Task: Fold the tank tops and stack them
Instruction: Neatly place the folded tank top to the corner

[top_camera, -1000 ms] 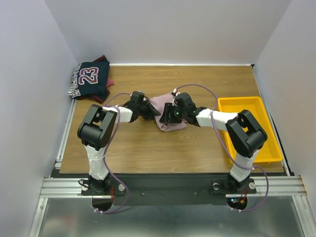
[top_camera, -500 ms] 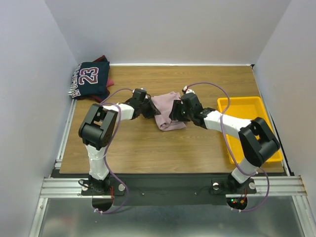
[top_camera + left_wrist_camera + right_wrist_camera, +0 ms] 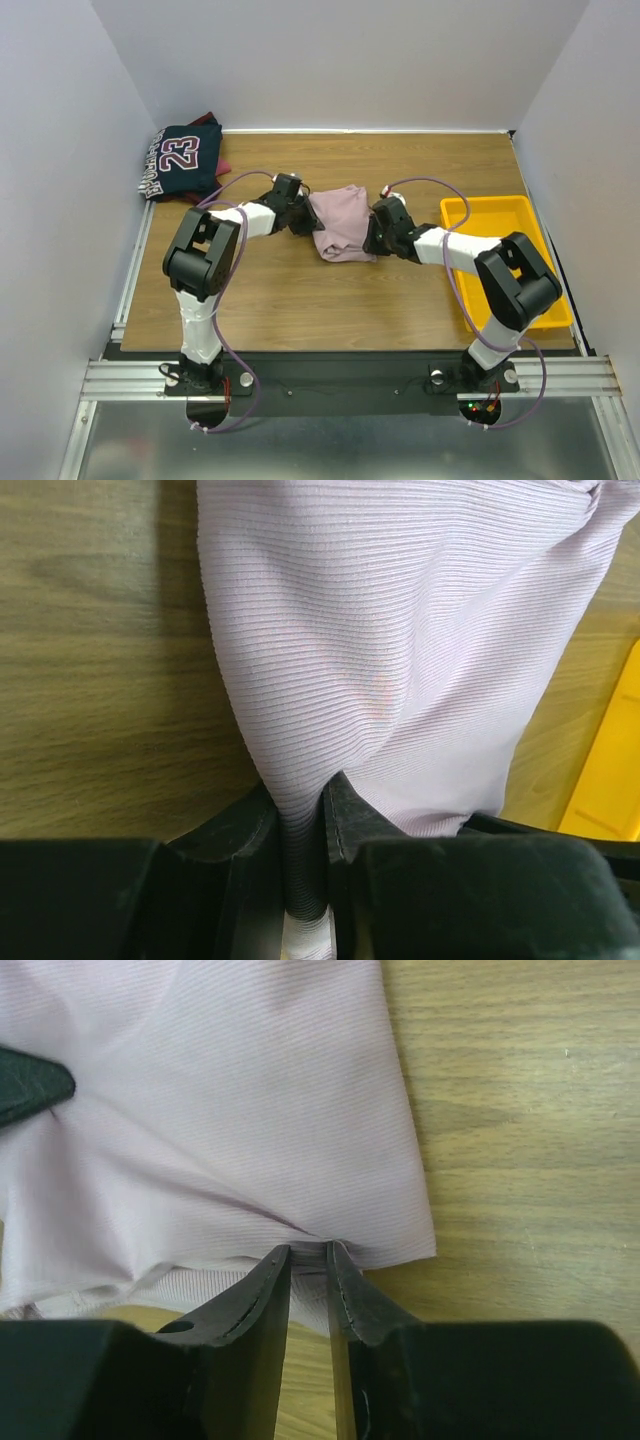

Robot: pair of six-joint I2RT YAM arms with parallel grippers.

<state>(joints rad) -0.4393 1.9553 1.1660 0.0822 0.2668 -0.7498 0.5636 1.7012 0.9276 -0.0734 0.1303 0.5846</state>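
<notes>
Two pinches: left gripper (image 3: 302,790) and right gripper (image 3: 308,1250) clamp the ribbed pink top (image 3: 343,220). Navy top (image 3: 183,160), well apart from the fingers (image 3: 240,830), reads "23".

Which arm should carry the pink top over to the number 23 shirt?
Probably left. The left hand pinches the pink top, and the navy top lies on that side; the right hand, also pinching, is farther away.

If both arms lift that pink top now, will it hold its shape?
Probably not: the pink tank top bunches into folds where the left end effector pinches it, so it looks floppy. Its thin ribbed knit suggests light weight. The right end effector holds only an edge, which might slip.
</notes>
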